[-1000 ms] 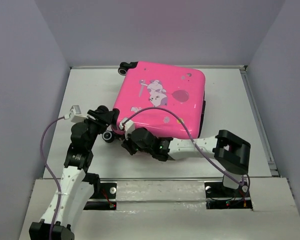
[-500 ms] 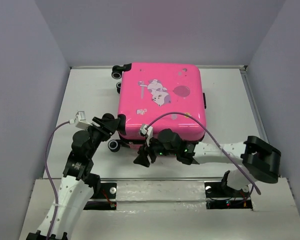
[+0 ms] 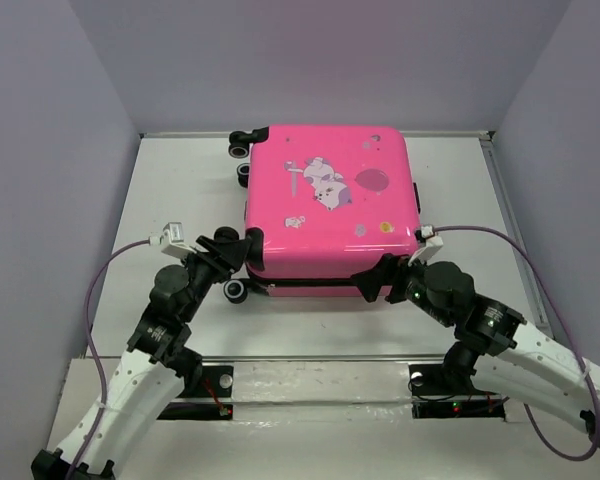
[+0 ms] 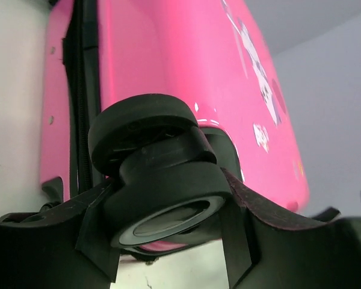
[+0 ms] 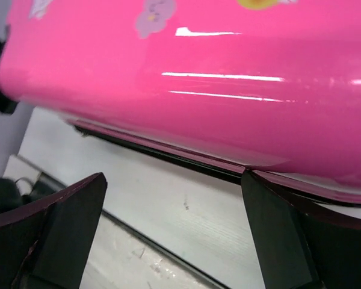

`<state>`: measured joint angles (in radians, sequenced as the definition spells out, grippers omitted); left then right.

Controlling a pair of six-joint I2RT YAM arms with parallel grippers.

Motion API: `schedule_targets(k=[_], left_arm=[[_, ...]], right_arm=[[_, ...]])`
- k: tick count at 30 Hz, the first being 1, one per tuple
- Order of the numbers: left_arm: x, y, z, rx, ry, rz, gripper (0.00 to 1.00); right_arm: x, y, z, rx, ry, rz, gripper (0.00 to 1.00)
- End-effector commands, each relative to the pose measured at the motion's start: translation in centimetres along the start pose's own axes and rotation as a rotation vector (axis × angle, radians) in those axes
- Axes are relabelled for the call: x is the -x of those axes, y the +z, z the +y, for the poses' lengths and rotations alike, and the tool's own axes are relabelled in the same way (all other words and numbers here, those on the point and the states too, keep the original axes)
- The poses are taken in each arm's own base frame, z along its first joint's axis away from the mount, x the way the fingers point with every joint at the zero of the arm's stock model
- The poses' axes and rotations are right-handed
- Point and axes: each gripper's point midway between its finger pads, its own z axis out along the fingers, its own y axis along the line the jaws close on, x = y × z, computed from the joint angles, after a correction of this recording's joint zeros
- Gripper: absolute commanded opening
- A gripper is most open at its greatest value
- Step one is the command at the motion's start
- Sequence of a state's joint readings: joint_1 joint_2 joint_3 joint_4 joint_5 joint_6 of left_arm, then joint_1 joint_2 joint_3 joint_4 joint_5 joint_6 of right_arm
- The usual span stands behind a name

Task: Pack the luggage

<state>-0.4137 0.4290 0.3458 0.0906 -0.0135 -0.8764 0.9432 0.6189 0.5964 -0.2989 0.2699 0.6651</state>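
Observation:
The hot-pink luggage [image 3: 330,205] lies flat and closed on the white table, cat print up, with black wheels along its left side. My left gripper [image 3: 246,247] is at its near-left corner. In the left wrist view a black wheel [image 4: 162,192] fills the gap of the left gripper [image 4: 168,241], both fingers pressed against it. My right gripper [image 3: 380,280] sits at the near edge, towards the right corner. The right wrist view shows the right gripper [image 5: 171,223] wide open over bare table, just below the shell [image 5: 192,66] and its black zipper seam [image 5: 168,158].
The white table [image 3: 180,180] is boxed in by grey walls on three sides, with a raised rail [image 3: 505,210] along its right edge. Purple cables loop from both wrists. The arm bases stand on the near ledge [image 3: 320,375].
The luggage has swung round to lie square with the table. My right gripper let go, opened wide and slid right along the near edge. The left gripper kept hold of the wheel.

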Motion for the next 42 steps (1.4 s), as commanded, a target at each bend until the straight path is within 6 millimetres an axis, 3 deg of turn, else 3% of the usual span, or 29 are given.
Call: schedule_targets(k=[1, 2, 3, 4, 5, 6, 7, 8, 10, 13, 14, 16, 17, 20, 21, 22, 24, 25, 27, 28, 29, 30, 32, 33, 35, 36, 37, 38, 42], left_arm=[[-4.2, -0.9, -3.9, -0.225, 0.186, 0.160, 0.06], [-5.7, -1.3, -5.0, -0.265, 0.204, 0.203, 0.06], [-5.6, -1.1, -4.8, -0.254, 0.208, 0.193, 0.06], [-6.7, -1.5, -5.5, -0.280, 0.219, 0.226, 0.06], [-6.7, -1.6, -6.0, -0.293, 0.226, 0.222, 0.06], [-7.3, -1.6, -6.2, -0.297, 0.237, 0.238, 0.06], [-8.2, -1.9, -7.0, -0.326, 0.244, 0.263, 0.06], [-8.2, -1.9, -6.9, -0.326, 0.249, 0.263, 0.06], [-9.6, -2.3, -8.1, -0.378, 0.273, 0.298, 0.06], [-10.9, -2.5, -9.6, -0.435, 0.318, 0.331, 0.06], [-10.8, -2.6, -10.7, -0.471, 0.321, 0.332, 0.06], [-11.7, -2.5, -11.2, -0.489, 0.338, 0.364, 0.06], [-11.6, -2.5, -12.1, -0.517, 0.333, 0.365, 0.06], [-11.7, -2.0, -13.5, -0.540, 0.342, 0.378, 0.06], [-11.6, -2.0, -14.0, -0.553, 0.341, 0.377, 0.06], [-12.0, -1.7, -14.3, -0.557, 0.341, 0.388, 0.06], [-11.6, -1.5, -16.0, -0.590, 0.330, 0.382, 0.06], [-11.4, -1.4, -16.5, -0.594, 0.325, 0.375, 0.06], [-10.8, -1.0, -17.7, -0.606, 0.308, 0.360, 0.06], [-10.8, -0.9, -18.0, -0.607, 0.301, 0.358, 0.06], [-10.6, -0.8, -18.3, -0.610, 0.292, 0.356, 0.06], [-10.6, -0.6, -18.9, -0.614, 0.276, 0.358, 0.06], [-10.6, -0.4, -19.6, -0.625, 0.260, 0.365, 0.06], [-11.1, -0.1, -19.6, -0.619, 0.255, 0.377, 0.06], [-11.4, 0.0, -19.8, -0.624, 0.237, 0.393, 0.06], [-11.3, 0.1, -20.1, -0.629, 0.229, 0.388, 0.06], [-11.5, 0.2, -20.1, -0.624, 0.226, 0.395, 0.06], [-11.4, 0.3, -20.2, -0.625, 0.222, 0.393, 0.06], [-10.8, 0.1, -20.8, -0.633, 0.212, 0.382, 0.06]], right_arm=[[3.1, 0.3, -6.3, -0.295, -0.007, -0.113, 1.00], [5.4, 1.1, -7.7, -0.325, -0.007, -0.148, 0.99], [5.3, 1.9, -6.5, -0.256, -0.028, -0.127, 0.98], [6.0, 2.5, -6.5, -0.230, -0.034, -0.129, 0.97], [7.6, 3.0, -7.9, -0.245, -0.018, -0.161, 0.95], [7.9, 4.4, -7.2, -0.163, -0.042, -0.136, 0.94], [9.6, 5.1, -7.3, -0.122, -0.076, -0.171, 0.92], [8.3, 5.9, -7.2, -0.096, -0.072, -0.114, 0.91], [10.1, 7.3, -6.3, -0.034, -0.134, -0.114, 0.89], [10.1, 10.5, -5.7, 0.031, -0.193, -0.037, 0.89], [11.4, 10.9, -4.8, 0.060, -0.215, -0.048, 0.89], [11.8, 11.8, -3.8, 0.118, -0.271, -0.026, 0.89], [11.6, 12.6, -3.8, 0.138, -0.291, -0.002, 0.89], [14.3, 12.8, -3.5, 0.162, -0.356, -0.036, 0.89], [14.7, 12.8, -3.6, 0.166, -0.355, -0.036, 0.87], [14.9, 12.4, -2.9, 0.206, -0.348, -0.021, 0.79], [14.7, 11.1, -1.6, 0.256, -0.343, -0.012, 0.73], [14.0, 10.3, -0.7, 0.310, -0.331, 0.007, 0.64], [10.4, 9.6, -1.6, 0.286, -0.262, 0.060, 0.51], [9.9, 8.7, -1.6, 0.262, -0.262, 0.035, 0.49], [6.5, 8.6, -3.0, 0.236, -0.233, 0.090, 0.48], [5.3, 8.6, -2.5, 0.226, -0.215, 0.084, 0.31], [2.0, 7.9, -2.7, 0.225, -0.204, 0.102, 0.20], [1.0, 7.7, -0.9, 0.275, -0.217, 0.083, 0.20], [0.2, 7.7, -0.9, 0.256, -0.221, 0.040, 0.26], [-0.4, 7.8, -1.2, 0.262, -0.221, 0.015, 0.33], [-0.4, 8.0, -1.7, 0.245, -0.213, -0.006, 0.47], [-0.5, 8.2, -2.0, 0.239, -0.213, -0.023, 0.52], [-1.1, 9.8, -3.3, 0.218, -0.229, -0.066, 0.56]])
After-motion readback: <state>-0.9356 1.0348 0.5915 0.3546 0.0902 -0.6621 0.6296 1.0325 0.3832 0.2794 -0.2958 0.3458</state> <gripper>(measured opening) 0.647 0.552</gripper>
